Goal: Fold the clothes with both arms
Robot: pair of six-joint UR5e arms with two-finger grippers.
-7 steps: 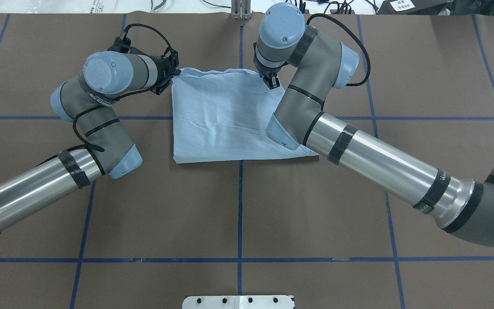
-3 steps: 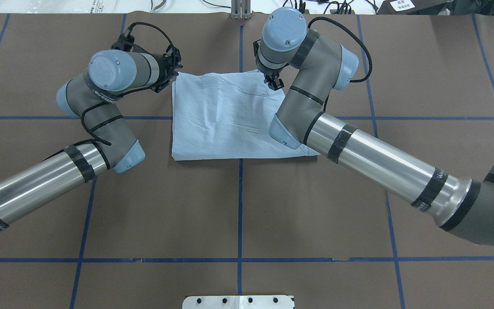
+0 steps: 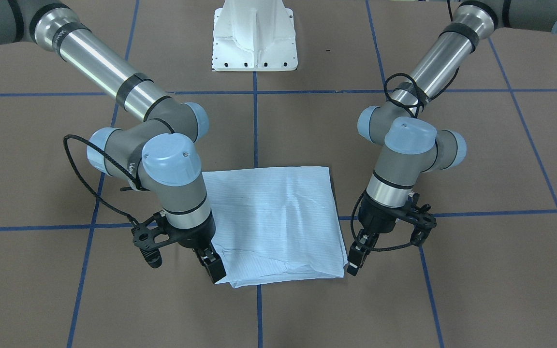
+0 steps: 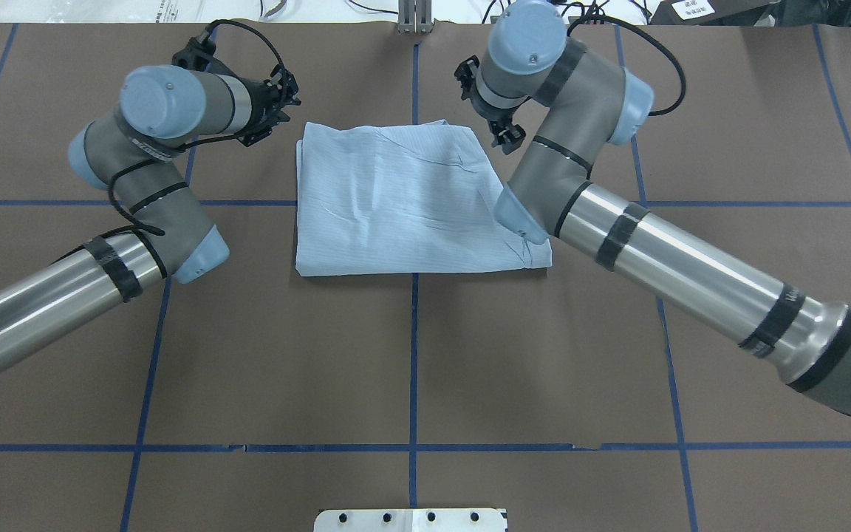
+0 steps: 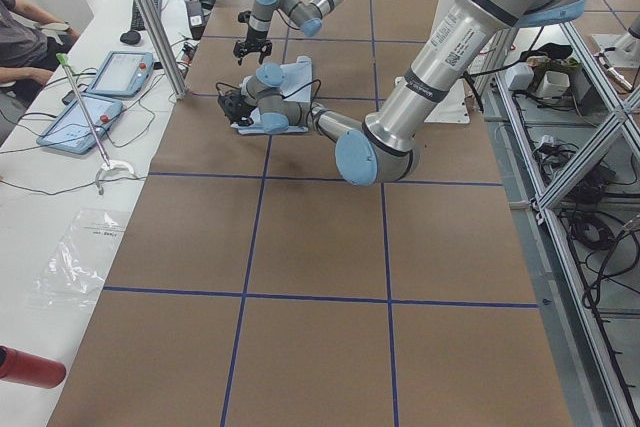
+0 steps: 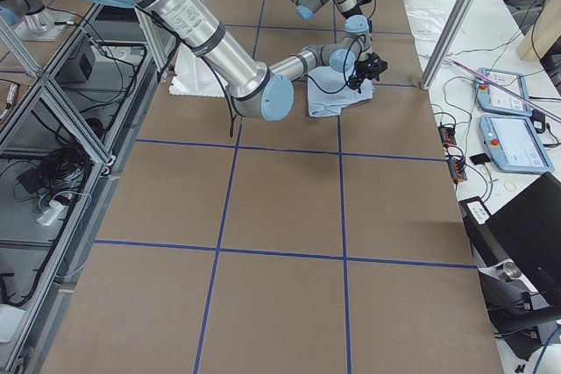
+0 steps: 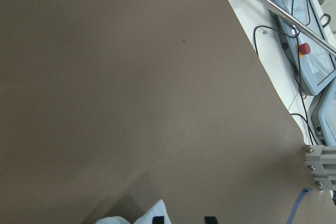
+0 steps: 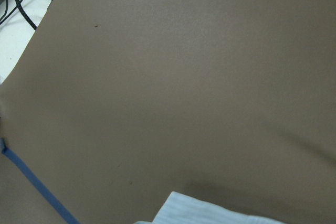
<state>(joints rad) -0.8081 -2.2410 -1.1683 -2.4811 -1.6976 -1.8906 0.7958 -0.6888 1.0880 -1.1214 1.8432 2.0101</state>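
The left gripper [image 3: 353,265] is released: its wrist view shows both fingertips spread with only brown bench [image 4: 411,355] between them. It hangs just beside the shirt's [image 4: 396,199] far corner on the robot's left. The right gripper [image 3: 214,270] grips nothing, and its fingers look parted. It sits just beside the far corner on the robot's right, and whether it brushes the cloth cannot be told.

The shirt lies flat on the bench between the two grippers, folded into a rough rectangle across the crossing of the blue tape lines [image 4: 414,355]. Its long axis runs side to side across the bench. The edge nearer the robot is the wider one, stretching out toward the robot's right. No collar, buttons or tag show, so its heading cannot be told.

From overhead, the right arm's blue wrist cap [image 4: 520,220] overhangs the shirt's right edge and hides part of it. The white pedestal [image 3: 254,43] stands well behind. Past the bench's far edge are control tablets [image 5: 120,72] and an aluminium post [image 5: 150,17].
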